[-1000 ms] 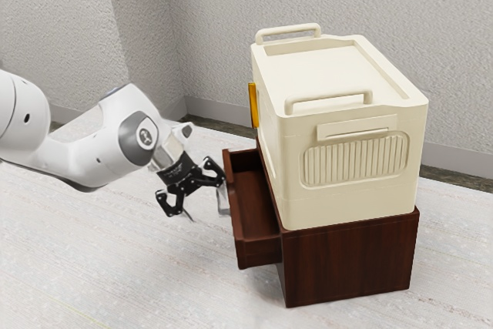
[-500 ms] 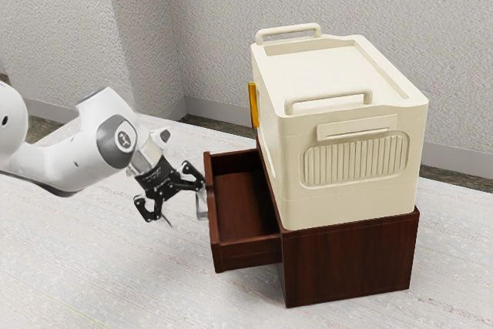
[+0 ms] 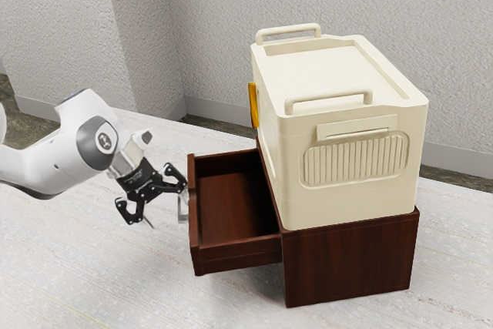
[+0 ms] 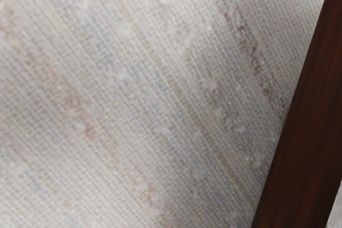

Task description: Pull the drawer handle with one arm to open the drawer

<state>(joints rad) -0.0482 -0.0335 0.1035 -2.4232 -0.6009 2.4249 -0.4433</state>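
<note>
The black gripper (image 3: 166, 209) is at the drawer's front in the exterior view, its fingers spread wide. One finger is up against the grey handle (image 3: 183, 208); the other stands off toward the exterior view's left, with a gap between them. The dark red-brown drawer (image 3: 235, 206) is pulled well out of its cabinet (image 3: 350, 258), and its inside shows. In the wrist view, a strip of dark wood (image 4: 304, 116) crosses one side, over the pale surface. How the finger meets the handle is partly hidden.
A cream box (image 3: 347, 159) with two handles on its lid stands on the cabinet, a yellow piece (image 3: 253, 105) on its side. Textured walls (image 3: 216, 13) rise behind. The pale woven-looking surface (image 3: 139, 283) extends around the cabinet.
The drawer has slid farther out toward the exterior view's left. My gripper and arm have moved back the same way with it, the fingers still spread.
</note>
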